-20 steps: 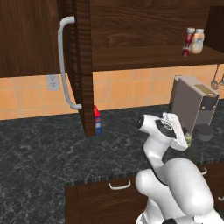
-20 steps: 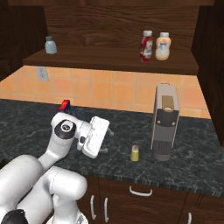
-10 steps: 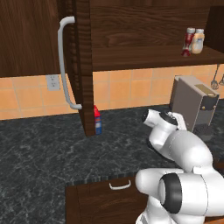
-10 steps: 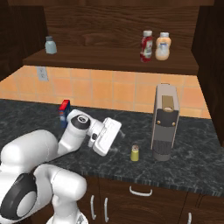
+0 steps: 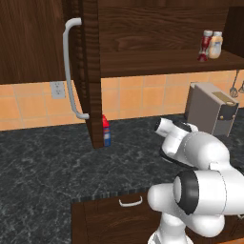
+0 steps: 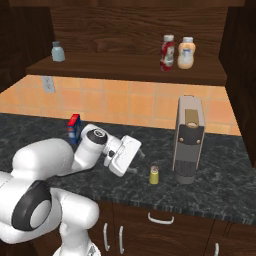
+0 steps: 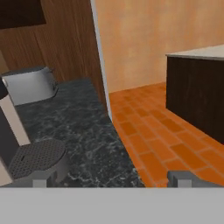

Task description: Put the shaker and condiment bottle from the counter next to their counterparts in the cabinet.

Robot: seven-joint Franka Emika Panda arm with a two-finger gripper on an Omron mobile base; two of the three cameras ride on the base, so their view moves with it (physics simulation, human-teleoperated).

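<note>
The shaker [image 6: 154, 175] is standing upright on the counter [image 6: 210, 197], its long axis vertical and its grey cap pointing straight up, just beside the base of the tall beige coffee machine [image 6: 187, 140] and near the counter's front edge; that leaves it free for a grasp from the side or from above. The gripper [image 6: 134, 171] is hanging low over the stone just to the shaker's left, apart from it, with the hand lying nearly level and aimed toward the shaker and the machine. In the hand view the 2 fingertips [image 7: 181, 177] are sitting wide apart with nothing between them, looking along the counter past the machine's round drip grille [image 7: 37, 158] toward a silver toaster [image 7: 30, 83] and the orange floor, so the hand is probably lining up for a first pick, though the shaker itself is not yet framed between the tips. On the shelf of the cabinet [image 6: 125, 67], a red bottle with a white cap [image 6: 167, 52] and a pale beige bottle [image 6: 186, 52] are standing upright side by side, and a small grey-blue shaker [image 6: 58, 51] is standing alone at the far left; I judge these mark where the counter items belong. A red-topped blue bottle [image 5: 106, 131] is standing upright behind the open cabinet door [image 5: 90, 71].
</note>
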